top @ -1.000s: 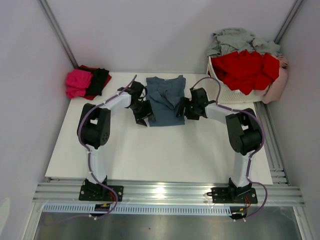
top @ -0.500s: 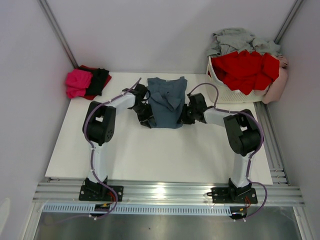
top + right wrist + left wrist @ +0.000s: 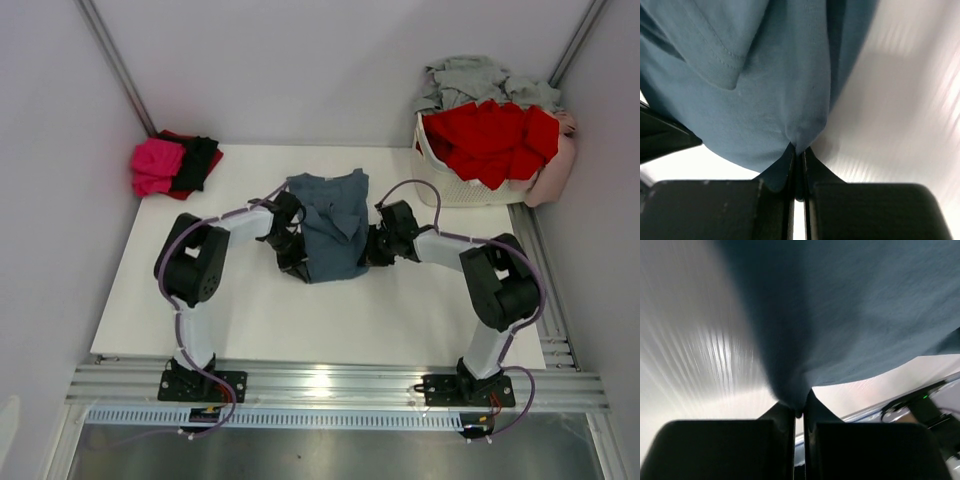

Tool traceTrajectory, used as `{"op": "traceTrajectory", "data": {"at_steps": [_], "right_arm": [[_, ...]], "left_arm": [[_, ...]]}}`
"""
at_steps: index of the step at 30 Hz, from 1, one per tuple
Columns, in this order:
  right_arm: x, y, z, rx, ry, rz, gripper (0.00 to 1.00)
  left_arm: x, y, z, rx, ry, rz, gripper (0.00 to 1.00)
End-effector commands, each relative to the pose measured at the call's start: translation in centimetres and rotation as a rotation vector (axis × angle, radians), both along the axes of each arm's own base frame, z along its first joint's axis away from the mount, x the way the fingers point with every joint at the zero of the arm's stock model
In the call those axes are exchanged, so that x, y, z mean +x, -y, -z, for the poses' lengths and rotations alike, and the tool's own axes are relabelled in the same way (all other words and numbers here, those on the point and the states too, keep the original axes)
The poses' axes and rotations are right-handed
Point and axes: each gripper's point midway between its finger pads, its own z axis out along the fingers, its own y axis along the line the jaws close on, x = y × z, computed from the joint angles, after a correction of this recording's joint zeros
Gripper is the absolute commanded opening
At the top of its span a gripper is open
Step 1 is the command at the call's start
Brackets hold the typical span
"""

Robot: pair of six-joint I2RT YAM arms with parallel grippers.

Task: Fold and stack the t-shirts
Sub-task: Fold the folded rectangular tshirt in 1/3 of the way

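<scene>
A slate blue-grey t-shirt point(image 3: 330, 225) lies partly folded in the middle of the white table, its sleeves turned inward. My left gripper point(image 3: 296, 258) is shut on its left edge, and the left wrist view shows the cloth point(image 3: 840, 315) pinched between the dark fingers point(image 3: 782, 415). My right gripper point(image 3: 372, 248) is shut on the right edge, where the blue cloth point(image 3: 770, 100) bunches into the closed fingers point(image 3: 812, 165). Folded magenta-pink point(image 3: 155, 165), black point(image 3: 197, 160) and red t-shirts lie stacked at the back left corner. Red point(image 3: 490, 135) and pale grey point(image 3: 470, 78) t-shirts fill the basket.
The white lattice basket point(image 3: 450, 185) stands at the back right, on the table's corner, with a pale pink cloth point(image 3: 560, 170) hanging over its right side. Grey walls close in the back and both sides. An aluminium rail point(image 3: 330, 385) with the arm bases runs along the near edge.
Both grippers have closed on the blue-grey t-shirt's side edges and drawn it toward the near edge. The shirt's lower part has shifted nearer with them.
</scene>
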Motion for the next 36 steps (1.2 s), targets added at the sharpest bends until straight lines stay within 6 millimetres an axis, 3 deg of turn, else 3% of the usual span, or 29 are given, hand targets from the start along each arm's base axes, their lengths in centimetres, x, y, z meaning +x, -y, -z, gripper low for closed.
{"op": "traceTrajectory", "data": {"at_steps": [1, 4, 5, 7, 9, 13, 16, 17, 19, 20, 23, 28, 29, 31, 35, 36], "right_arm": [[-2.5, -0.2, -2.4, 0.004, 0.021, -0.050, 0.00], [-5.2, -0.1, -2.3, -0.009, -0.022, -0.079, 0.00], [-5.9, -0.3, -3.2, 0.002, -0.012, -0.094, 0.00], [-8.0, 0.3, -2.9, -0.020, -0.050, -0.108, 0.00], [-9.8, 0.4, -3.8, -0.010, -0.062, -0.124, 0.00], [-12.8, 1.9, -4.2, -0.020, -0.078, -0.121, 0.03], [-14.1, 2.9, -4.1, -0.046, -0.093, -0.114, 0.14], [-14.3, 3.1, -4.0, -0.050, -0.097, -0.116, 0.30], [-14.2, 3.5, -4.0, -0.069, -0.084, -0.108, 0.48], [-14.0, 3.6, -4.0, -0.076, -0.071, -0.103, 0.59], [-12.8, 4.1, -4.7, -0.109, -0.017, -0.072, 0.70], [-10.2, 3.8, -7.9, -0.090, 0.115, -0.040, 0.77], [-9.9, 3.6, -8.4, -0.076, 0.132, -0.043, 0.77], [-8.9, 2.9, -9.7, -0.038, 0.159, -0.046, 0.75], [-8.2, 1.2, -10.5, 0.055, 0.141, -0.077, 0.66], [-8.2, 0.3, -11.0, 0.122, 0.133, -0.102, 0.65]], "left_arm": [[-4.6, -1.1, -0.3, 0.036, -0.043, 0.062, 0.01], [-8.7, -2.3, 0.2, 0.061, -0.091, 0.097, 0.01], [-9.3, -2.2, 0.0, 0.059, -0.087, 0.115, 0.01], [-11.2, -2.8, -0.3, 0.058, -0.099, 0.129, 0.01], [-13.1, -3.1, -0.6, 0.042, -0.112, 0.142, 0.01], [-15.5, -3.5, -1.2, 0.039, -0.110, 0.167, 0.01], [-16.7, -3.7, -1.9, 0.056, -0.097, 0.195, 0.02], [-16.9, -3.7, -2.1, 0.061, -0.089, 0.205, 0.12], [-17.0, -3.9, -2.6, 0.063, -0.080, 0.209, 0.31], [-16.9, -3.9, -3.0, 0.057, -0.059, 0.205, 0.52], [-15.9, -3.4, -4.7, 0.016, 0.025, 0.193, 0.74], [-12.2, -3.5, -8.3, 0.030, 0.278, 0.146, 0.83], [-11.7, -3.7, -8.7, 0.037, 0.309, 0.125, 0.92], [-10.5, -3.9, -10.2, 0.044, 0.383, 0.094, 0.99], [-8.2, -4.5, -12.0, 0.065, 0.528, 0.033, 0.99], [-7.4, -4.3, -13.6, 0.034, 0.611, 0.007, 0.99]]}}
